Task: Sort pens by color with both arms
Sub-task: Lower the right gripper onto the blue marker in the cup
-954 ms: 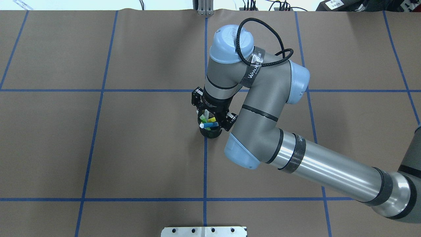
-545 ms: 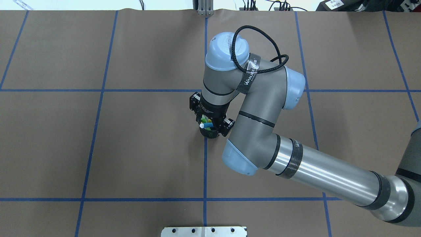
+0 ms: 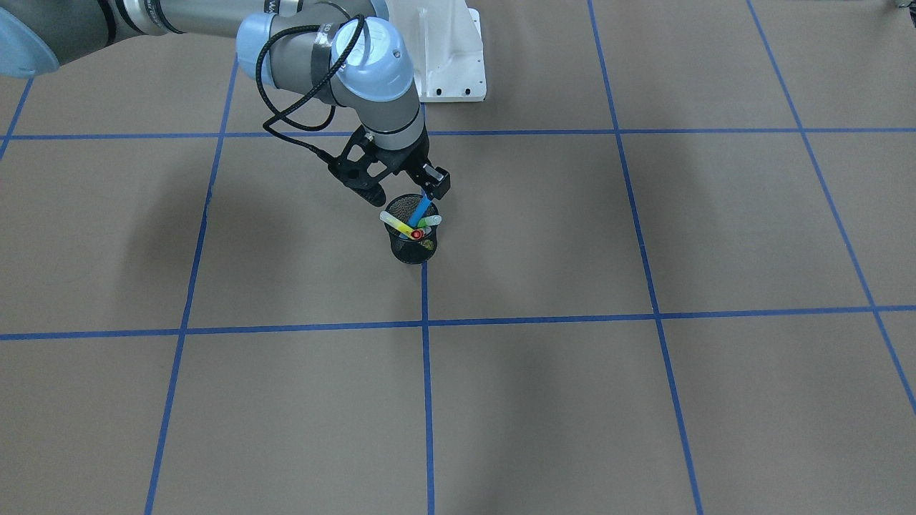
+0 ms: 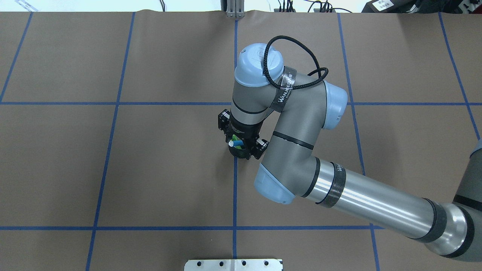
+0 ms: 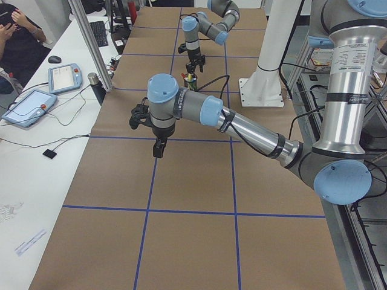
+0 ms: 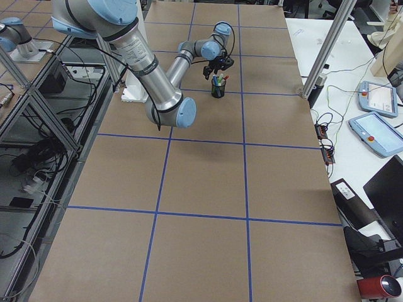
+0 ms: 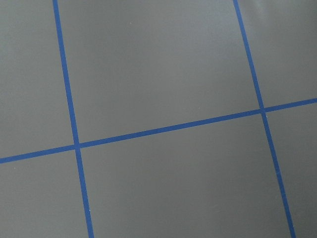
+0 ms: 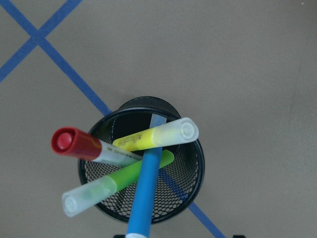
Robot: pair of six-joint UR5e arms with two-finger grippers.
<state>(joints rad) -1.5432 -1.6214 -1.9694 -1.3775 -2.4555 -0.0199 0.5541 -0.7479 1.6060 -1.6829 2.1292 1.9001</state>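
Observation:
A black mesh cup (image 3: 411, 250) stands on a blue line and holds all the pens. In the right wrist view the blue pen (image 8: 145, 193), the white pen with a red cap (image 8: 75, 143), the yellow pen (image 8: 159, 136) and the green pen (image 8: 111, 185) fan out of the cup (image 8: 196, 166). My right gripper (image 3: 401, 189) hangs open just above the cup, and the blue pen (image 3: 421, 208) rises toward it. From overhead the right gripper (image 4: 243, 136) hides most of the pens. My left gripper (image 5: 155, 130) hovers over bare table; I cannot tell whether it is open.
Brown paper with a blue tape grid (image 4: 113, 103) covers the table. The white base pedestal (image 3: 444, 57) stands behind the cup. A metal post (image 6: 321, 63) and operator tablets (image 6: 378, 97) are at the table's far side. The left wrist view shows only paper and tape (image 7: 163, 128).
My right arm has shifted only slightly above the cup. Its wrist now covers more of the pens from overhead.

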